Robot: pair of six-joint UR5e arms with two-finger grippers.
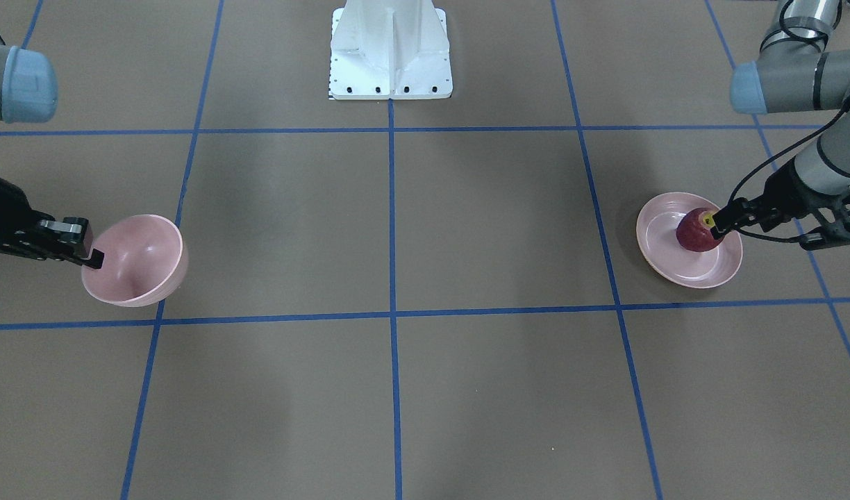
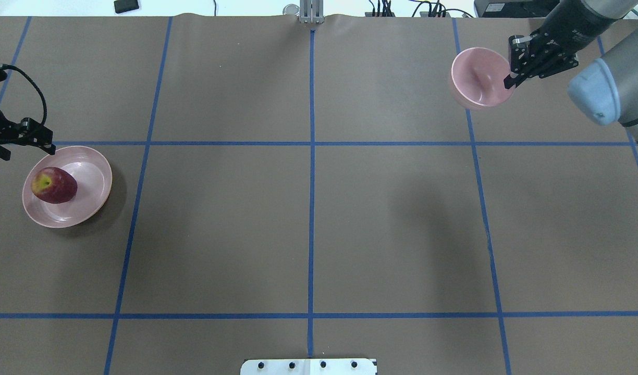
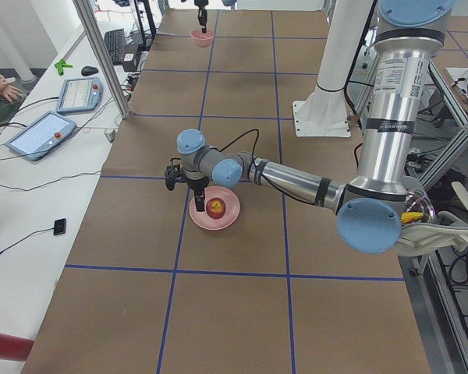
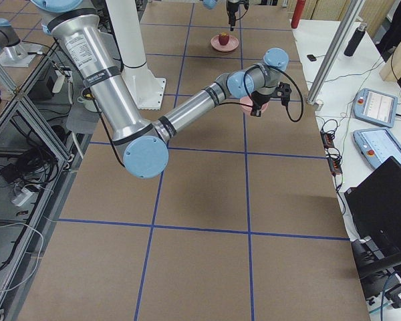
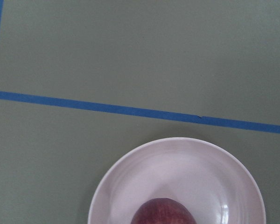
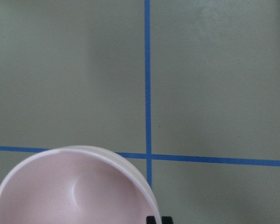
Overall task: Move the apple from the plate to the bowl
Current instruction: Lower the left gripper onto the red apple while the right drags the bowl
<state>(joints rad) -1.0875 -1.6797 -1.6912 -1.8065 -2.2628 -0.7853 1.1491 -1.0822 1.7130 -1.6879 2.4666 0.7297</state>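
The dark red apple (image 2: 53, 185) lies on the wide pink plate (image 2: 92, 172) at the table's left end; it also shows in the front view (image 1: 694, 234) on the plate (image 1: 723, 267). My left gripper (image 2: 28, 152) hangs open just above the plate's outer rim, beside the apple and not around it. In the front view one of its fingers (image 1: 718, 223) is close to the apple's top. My right gripper (image 2: 508, 80) is shut on the rim of the small pink bowl (image 2: 478, 78) and holds it tilted at the table's right end. The bowl also shows in the front view (image 1: 137, 260).
The white robot base (image 1: 390, 55) stands at the middle of the robot's side of the table. Blue tape lines (image 2: 311, 143) divide the brown table into squares. Operator tablets (image 3: 43, 132) lie on a side table across the table from me.
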